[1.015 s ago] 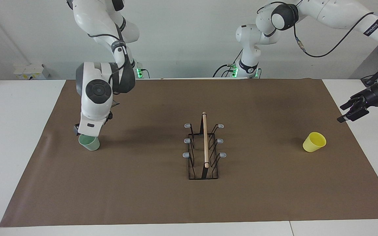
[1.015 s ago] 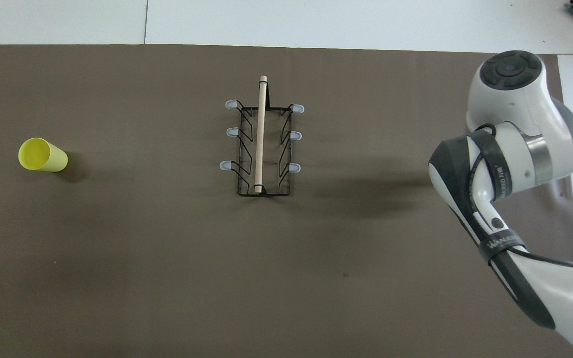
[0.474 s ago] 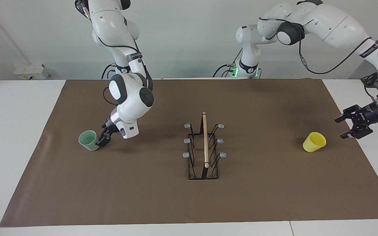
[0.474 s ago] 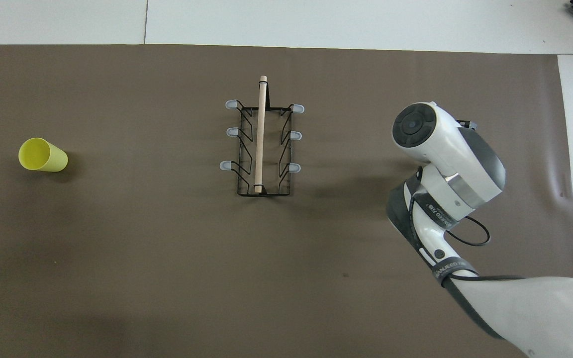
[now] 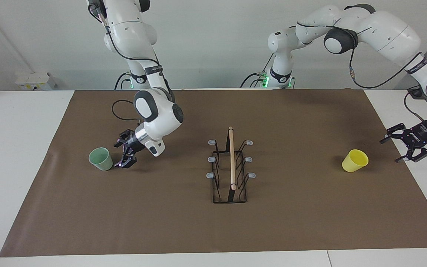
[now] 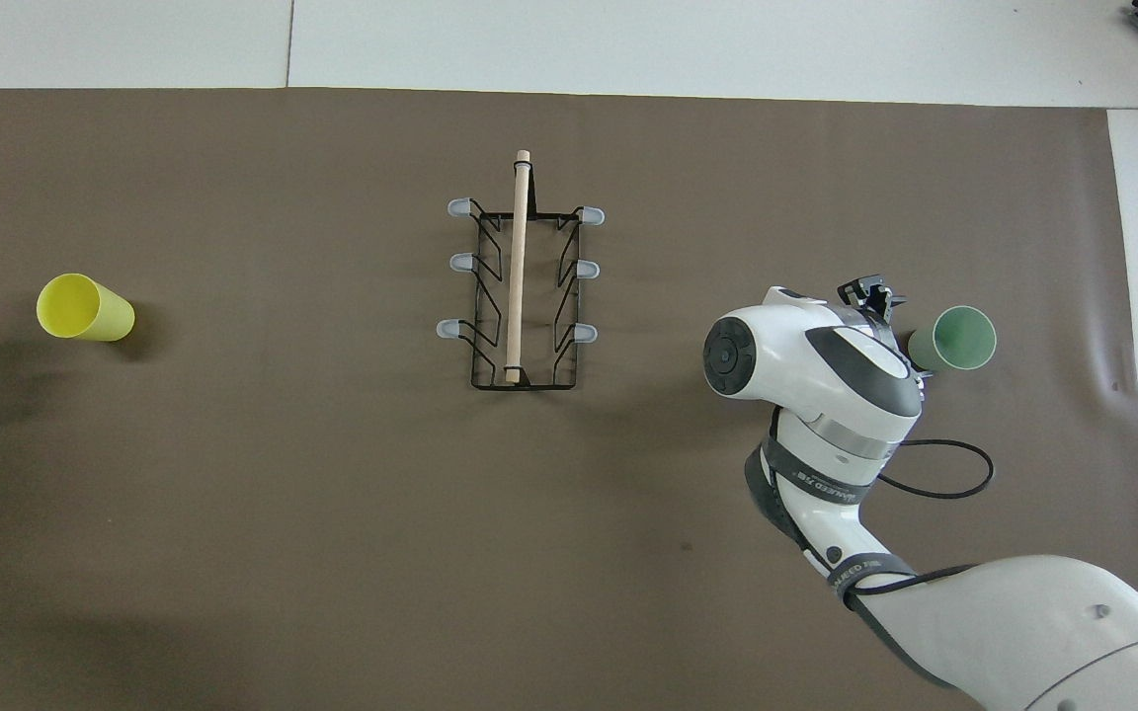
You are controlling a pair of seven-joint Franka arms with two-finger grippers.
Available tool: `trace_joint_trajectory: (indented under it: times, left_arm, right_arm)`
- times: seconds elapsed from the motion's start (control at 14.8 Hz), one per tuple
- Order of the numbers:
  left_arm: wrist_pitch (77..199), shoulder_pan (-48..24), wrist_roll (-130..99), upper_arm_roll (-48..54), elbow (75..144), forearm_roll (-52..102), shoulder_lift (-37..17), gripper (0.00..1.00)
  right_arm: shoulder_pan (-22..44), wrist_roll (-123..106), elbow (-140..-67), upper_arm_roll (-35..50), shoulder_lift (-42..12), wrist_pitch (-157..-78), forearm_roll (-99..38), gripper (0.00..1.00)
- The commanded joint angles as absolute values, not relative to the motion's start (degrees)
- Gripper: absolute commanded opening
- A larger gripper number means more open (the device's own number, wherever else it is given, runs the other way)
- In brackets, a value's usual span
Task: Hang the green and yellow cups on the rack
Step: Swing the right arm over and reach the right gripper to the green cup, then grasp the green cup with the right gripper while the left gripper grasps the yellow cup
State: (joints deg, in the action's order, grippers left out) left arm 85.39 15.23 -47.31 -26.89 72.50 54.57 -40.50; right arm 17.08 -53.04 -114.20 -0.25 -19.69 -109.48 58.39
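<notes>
Hovering beside the green cup [image 5: 101,158], right gripper [image 5: 123,152] fingers apart, seemingly lining up a side grasp. Left gripper [image 5: 408,142] spread near yellow cup [image 5: 355,160]; rack [image 5: 230,167] bare.

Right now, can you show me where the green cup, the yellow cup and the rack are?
green cup [image 5: 101,158], facing view, on its side wall.
yellow cup [image 5: 354,161], facing view, on its side wall below the rim.
rack [image 5: 231,159], facing view, on the wooden rod along its top.

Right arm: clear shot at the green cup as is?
Probably yes. The right gripper is open, low beside the green cup, with nothing between them; the rack stands well clear.
</notes>
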Motion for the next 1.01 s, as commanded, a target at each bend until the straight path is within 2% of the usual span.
trace_joint_trajectory:
  times: [0.0, 0.27, 0.95]
  left_arm:
    - [87.4, 16.3, -49.7, -26.4, 74.4, 59.0, -41.5, 1.00]
    - [95.4, 13.6, -50.5, -26.2, 86.5, 62.4, -38.7, 1.00]
    - [97.6, 15.2, -45.9, -20.3, 100.5, 65.1, -32.4, 1.00]
  right_arm:
    - [14.9, -51.1, -115.6, 0.0, -19.2, -111.3, 60.9, 1.00]
    - [14.0, -44.1, -119.4, 0.1, -19.2, -112.8, 65.5, 1.00]
    - [12.0, -37.1, -119.7, 0.0, -21.5, -116.0, 70.2, 1.00]
